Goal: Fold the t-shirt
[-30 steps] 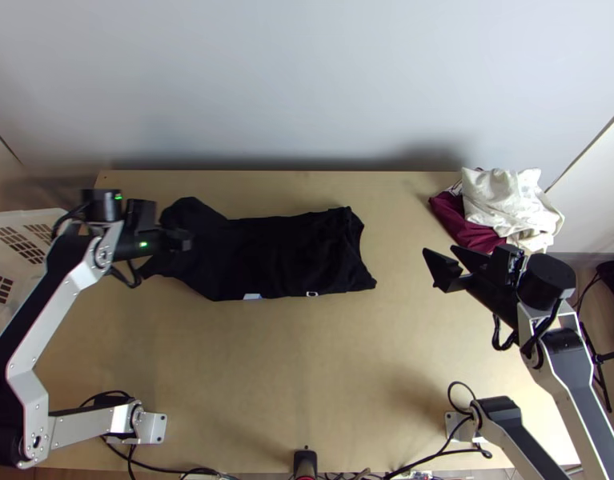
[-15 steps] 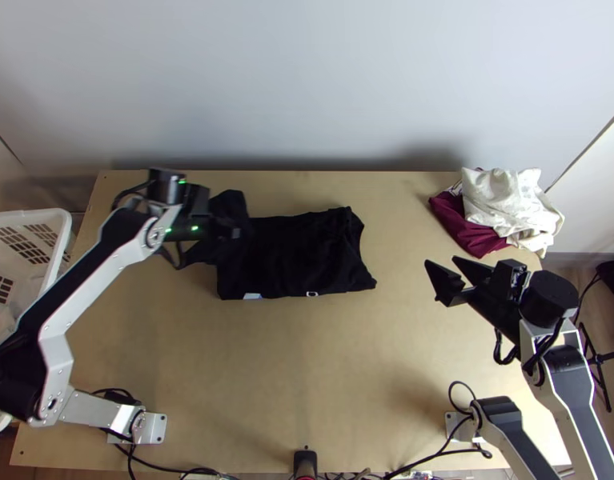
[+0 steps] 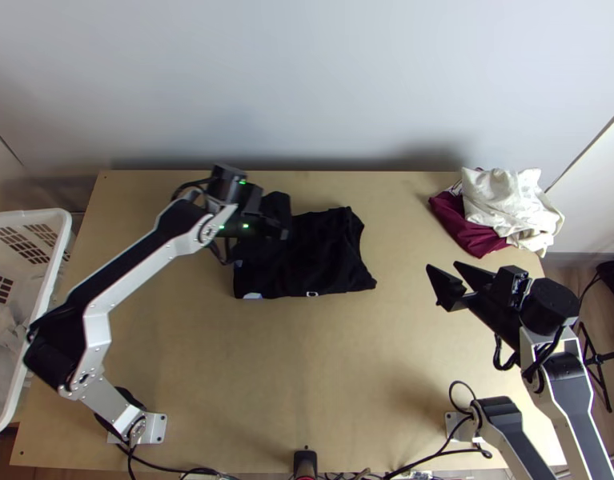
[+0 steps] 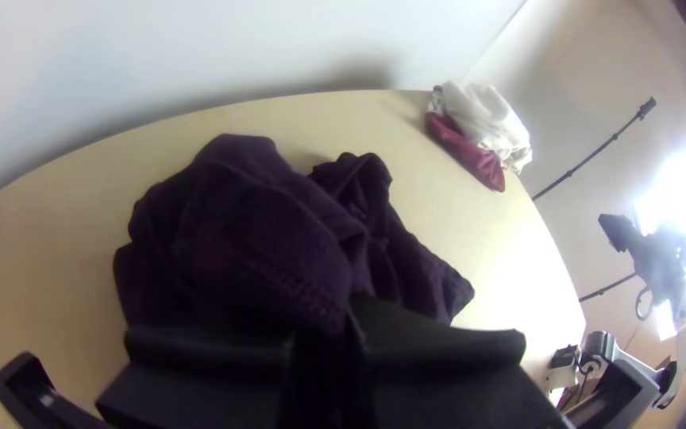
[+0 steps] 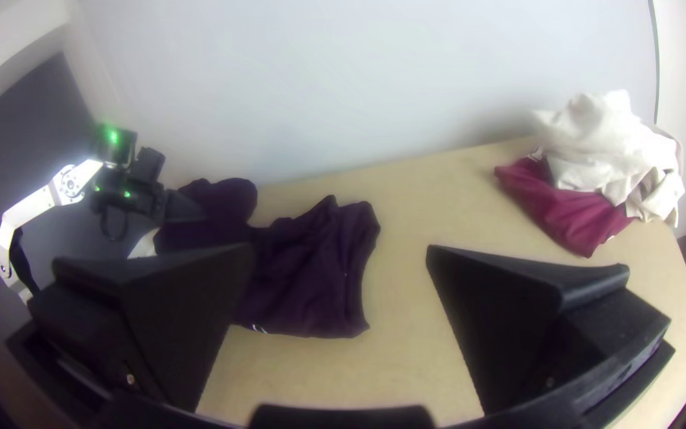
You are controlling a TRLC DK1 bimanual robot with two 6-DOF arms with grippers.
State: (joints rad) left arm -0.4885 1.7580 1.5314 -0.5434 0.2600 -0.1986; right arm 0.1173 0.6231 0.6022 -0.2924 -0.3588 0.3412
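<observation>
Top view shows the left gripper [image 3: 279, 233] clenched on the left end of the black t-shirt [image 3: 327, 254], mid-frame. Toward the right edge, the right gripper [image 3: 443, 267] has its fingers spread.

A lab-like workspace: two robot arms [image 3: 138, 278], wooden table [image 3: 290, 376], trailing cables [image 3: 174, 470].

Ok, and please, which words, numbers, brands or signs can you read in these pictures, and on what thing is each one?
None can be read.
Shirt: two white marks on its near edge, too small to read.
Maroon cloth: pale marks, also too small.
</observation>
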